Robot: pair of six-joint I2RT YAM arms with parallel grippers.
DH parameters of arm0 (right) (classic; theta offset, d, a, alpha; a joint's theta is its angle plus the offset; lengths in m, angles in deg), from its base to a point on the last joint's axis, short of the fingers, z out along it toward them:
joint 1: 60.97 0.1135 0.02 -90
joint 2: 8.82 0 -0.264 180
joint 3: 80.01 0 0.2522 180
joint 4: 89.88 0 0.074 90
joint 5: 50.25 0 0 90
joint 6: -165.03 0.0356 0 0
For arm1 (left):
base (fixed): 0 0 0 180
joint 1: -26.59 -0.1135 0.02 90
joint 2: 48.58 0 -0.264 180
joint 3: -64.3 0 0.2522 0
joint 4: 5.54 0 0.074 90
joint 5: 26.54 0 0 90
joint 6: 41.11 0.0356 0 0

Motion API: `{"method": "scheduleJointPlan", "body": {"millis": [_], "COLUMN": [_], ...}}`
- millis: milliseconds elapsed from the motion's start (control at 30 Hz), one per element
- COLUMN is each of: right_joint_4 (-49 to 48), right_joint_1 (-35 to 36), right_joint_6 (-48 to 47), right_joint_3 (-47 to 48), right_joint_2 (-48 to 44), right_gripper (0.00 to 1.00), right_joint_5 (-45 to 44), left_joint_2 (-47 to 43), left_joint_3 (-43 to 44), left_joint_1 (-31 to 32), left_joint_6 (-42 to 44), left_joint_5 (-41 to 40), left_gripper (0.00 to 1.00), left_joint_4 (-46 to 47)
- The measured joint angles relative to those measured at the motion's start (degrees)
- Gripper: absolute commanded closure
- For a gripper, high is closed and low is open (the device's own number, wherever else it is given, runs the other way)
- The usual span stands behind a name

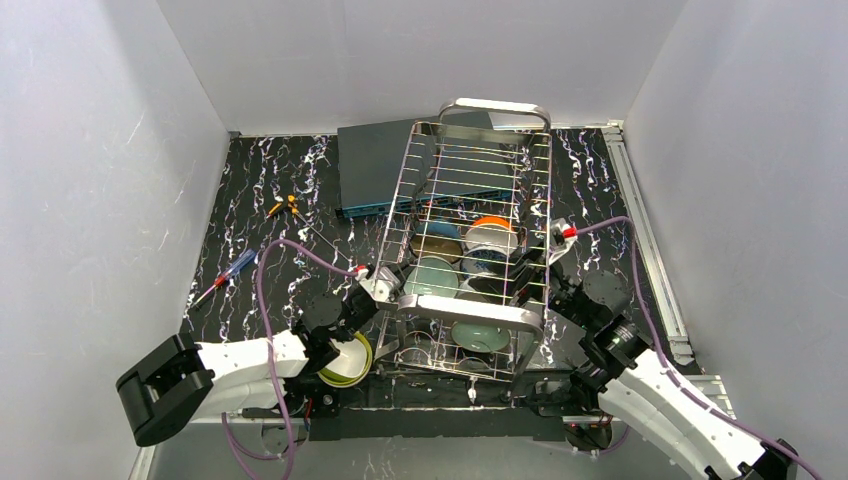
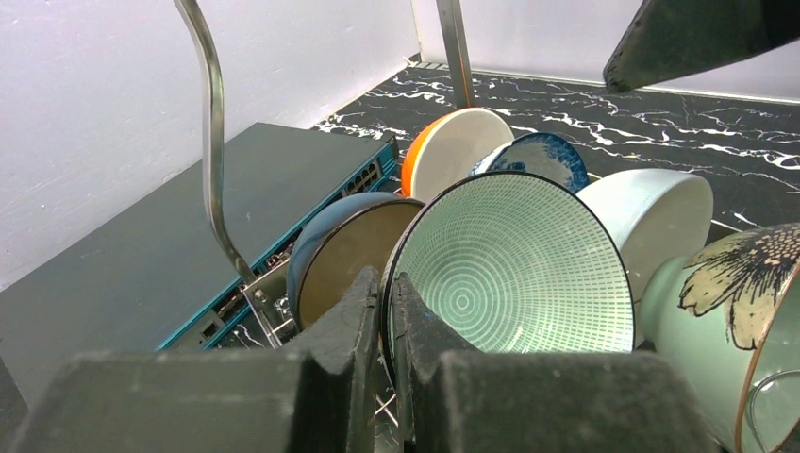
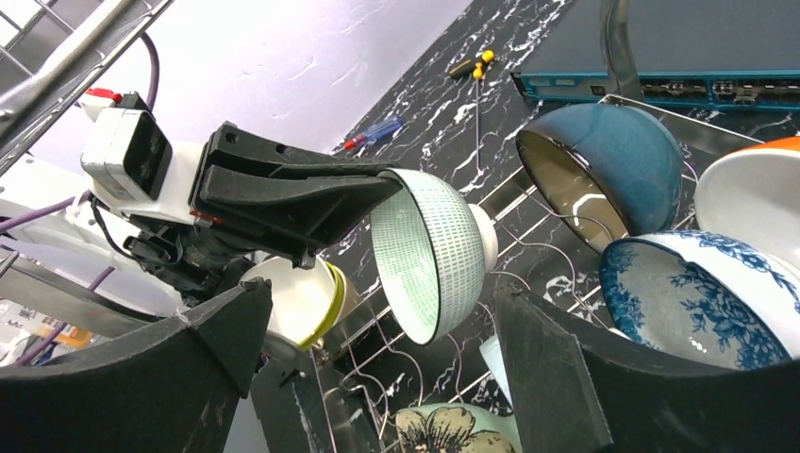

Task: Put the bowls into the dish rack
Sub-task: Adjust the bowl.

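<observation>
- My left claw (image 2: 385,283) clenched the green bowl (image 2: 514,274) by its rim, on edge, inside the rack (image 1: 470,180).
- My right claw (image 3: 382,297) hung released, facing it.

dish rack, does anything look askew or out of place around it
The dish rack sits crooked, its far corner overlapping the teal box in the top view. One yellow-rimmed bowl lies outside it, beside the left arm.

The left claw (image 2: 387,288) is clamped on the green bowl (image 2: 514,274), arm stretched forward; the right claw (image 3: 382,300) gapes wide.
</observation>
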Motion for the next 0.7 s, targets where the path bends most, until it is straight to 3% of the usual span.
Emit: {"method": "scheduleJointPlan", "body": {"millis": [200, 533, 700], "right_joint_4": [-8.2, -14.4, -19.9], "right_joint_1": [0.2, 0.5, 0.5], "right_joint_6": [1.9, 8.1, 11.3], "right_joint_3": [-3.8, -11.3, -13.2], "right_joint_2": [3.6, -0.3, 2.1], "right_gripper": [0.04, 0.04, 0.04], "right_joint_5": [2.7, 3.2, 3.7], "left_joint_2": [-0.5, -1.6, -1.8], "left_joint_3": [0.0, -0.1, -0.1], "left_joint_1": [0.0, -0.3, -0.4], "left_joint_6": [-0.7, -0.9, -0.9], "left_joint_5": [0.0, -0.3, -0.3], "left_gripper": [1.0, 1.0, 1.0], "left_joint_4": [0.3, 0.3, 0.3]}}
